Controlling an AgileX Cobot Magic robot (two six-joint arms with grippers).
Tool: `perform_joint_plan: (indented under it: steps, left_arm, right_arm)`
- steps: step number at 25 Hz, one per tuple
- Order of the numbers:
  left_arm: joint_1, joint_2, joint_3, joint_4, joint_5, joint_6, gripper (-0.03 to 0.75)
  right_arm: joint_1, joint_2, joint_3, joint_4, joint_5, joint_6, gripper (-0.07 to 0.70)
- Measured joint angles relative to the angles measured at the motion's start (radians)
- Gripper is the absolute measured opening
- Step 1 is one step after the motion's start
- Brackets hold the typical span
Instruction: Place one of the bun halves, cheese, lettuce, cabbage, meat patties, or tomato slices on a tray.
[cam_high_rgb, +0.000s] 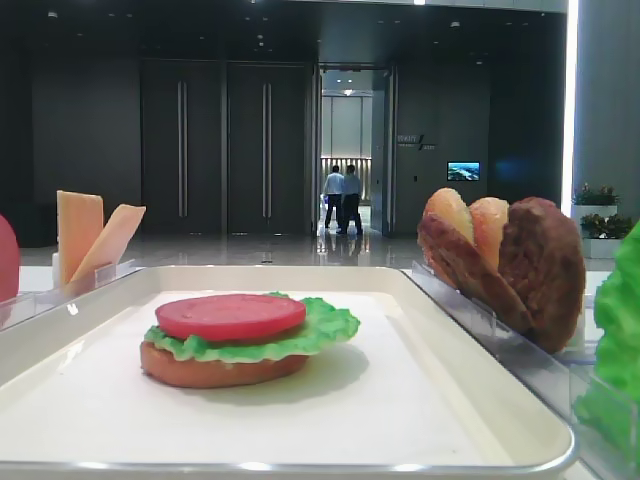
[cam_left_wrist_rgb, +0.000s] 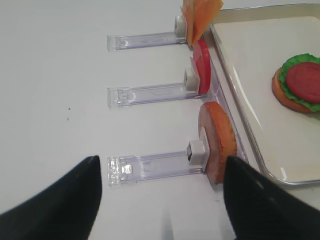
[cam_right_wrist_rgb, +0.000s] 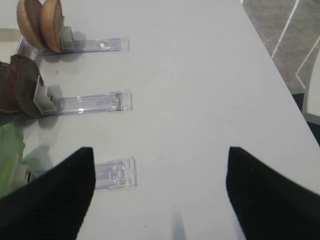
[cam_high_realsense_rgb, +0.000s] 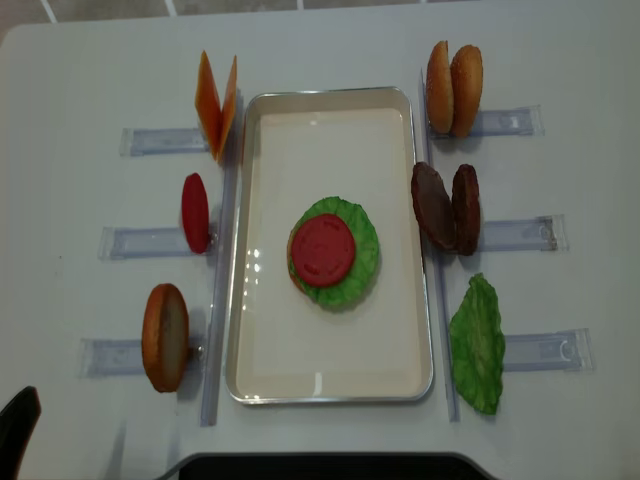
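Note:
On the cream tray (cam_high_realsense_rgb: 330, 130) lies a stack: a bun half (cam_high_rgb: 220, 368), lettuce (cam_high_realsense_rgb: 364, 258) and a tomato slice (cam_high_realsense_rgb: 322, 249) on top. Left of the tray stand cheese (cam_high_realsense_rgb: 215, 105), another tomato slice (cam_high_realsense_rgb: 195, 212) and a bun half (cam_high_realsense_rgb: 165, 337). To its right are two bun halves (cam_high_realsense_rgb: 453, 88), meat patties (cam_high_realsense_rgb: 447, 208) and a lettuce leaf (cam_high_realsense_rgb: 478, 343). My left gripper (cam_left_wrist_rgb: 161, 159) is open above the table, near the left bun half (cam_left_wrist_rgb: 218, 142), and holds nothing. My right gripper (cam_right_wrist_rgb: 160, 150) is open over bare table beside the right-hand holders. Cabbage is out of view.
Each food item stands in a narrow clear holder (cam_left_wrist_rgb: 150, 167) on the white table. In the right wrist view the table's far edge (cam_right_wrist_rgb: 272, 55) runs diagonally, with floor beyond. A dark robot base (cam_high_realsense_rgb: 320, 468) sits at the near table edge.

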Motion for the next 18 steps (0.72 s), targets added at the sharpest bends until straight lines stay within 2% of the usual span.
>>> perform_joint_plan:
  steps: [18]
  left_arm:
    - [0.000,0.000,0.000,-0.002,0.000,0.007,0.576]
  right_arm:
    - [0.000,0.000,0.000,0.000,0.000,0.000,0.518]
